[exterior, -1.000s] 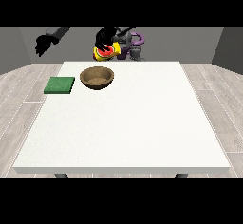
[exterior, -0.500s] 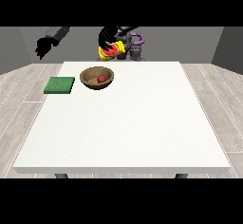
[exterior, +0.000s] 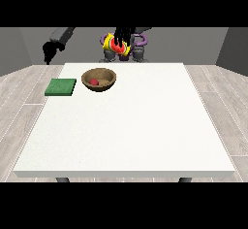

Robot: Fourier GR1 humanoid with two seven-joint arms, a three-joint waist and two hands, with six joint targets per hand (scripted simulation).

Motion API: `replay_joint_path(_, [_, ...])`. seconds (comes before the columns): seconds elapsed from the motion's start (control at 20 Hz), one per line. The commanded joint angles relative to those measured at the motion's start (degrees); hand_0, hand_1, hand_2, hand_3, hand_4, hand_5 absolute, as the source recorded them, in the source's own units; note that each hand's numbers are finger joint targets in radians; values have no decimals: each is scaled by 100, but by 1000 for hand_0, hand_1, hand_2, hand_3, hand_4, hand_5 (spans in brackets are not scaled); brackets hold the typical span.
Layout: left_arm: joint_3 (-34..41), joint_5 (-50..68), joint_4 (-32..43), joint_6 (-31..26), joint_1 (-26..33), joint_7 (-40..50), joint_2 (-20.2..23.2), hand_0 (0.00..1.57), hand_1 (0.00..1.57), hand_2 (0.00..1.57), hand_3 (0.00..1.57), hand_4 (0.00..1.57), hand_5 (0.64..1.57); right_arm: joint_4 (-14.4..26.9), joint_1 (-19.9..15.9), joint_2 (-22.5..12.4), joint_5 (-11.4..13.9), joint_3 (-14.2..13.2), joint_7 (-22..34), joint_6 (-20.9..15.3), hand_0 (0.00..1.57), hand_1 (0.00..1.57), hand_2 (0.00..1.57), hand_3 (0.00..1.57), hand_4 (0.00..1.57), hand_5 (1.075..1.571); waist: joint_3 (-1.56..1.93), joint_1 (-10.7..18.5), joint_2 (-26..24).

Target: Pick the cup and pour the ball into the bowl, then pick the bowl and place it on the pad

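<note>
Robot hand (exterior: pixel 120 38) clasping cup (exterior: pixel 117 45) above bowl (exterior: pixel 99 79)

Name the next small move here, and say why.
Probably set the cup down on the table. The red ball already lies in the bowl, while the hand curls round the raised cup; the bowl must later go to the green pad.

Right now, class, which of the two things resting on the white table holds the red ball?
The brown wooden bowl: the red ball lies inside it. The flat green pad beside it carries nothing.
</note>
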Motion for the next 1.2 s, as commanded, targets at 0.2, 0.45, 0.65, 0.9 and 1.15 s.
replay_joint_path(0.2, [982,2449,-1548,1745,1045,-422,-50,1353,1353,1571,1571,962,1531,-55,-482,776,-47,180,575,-605,0,0,0,0,734,1569,-16,-43,354])
replay_joint_path(0.45, [1580,3690,-1974,1823,1889,-1729,-50,1177,1177,1527,1444,922,1553,-205,-526,1053,-34,235,1013,-1121,0,0,0,0,625,1570,-4,203,524])
replay_joint_path(0.65, [1538,5107,-1992,1147,2593,-2162,-50,0,0,0,0,0,757,-460,-553,1383,85,493,1080,-1246,0,0,0,0,320,1571,0,-238,720])
replay_joint_path(0.9, [2049,5540,-1493,594,3206,-3285,69,0,0,0,0,0,726,-916,-419,1992,299,884,1419,-1895,0,0,0,0,0,1571,19,-237,479])
replay_joint_path(1.15, [2153,5669,-1568,171,3233,-3489,104,0,0,0,0,0,737,-776,122,1702,225,846,1123,-1505,0,0,0,0,0,1571,27,-54,559])
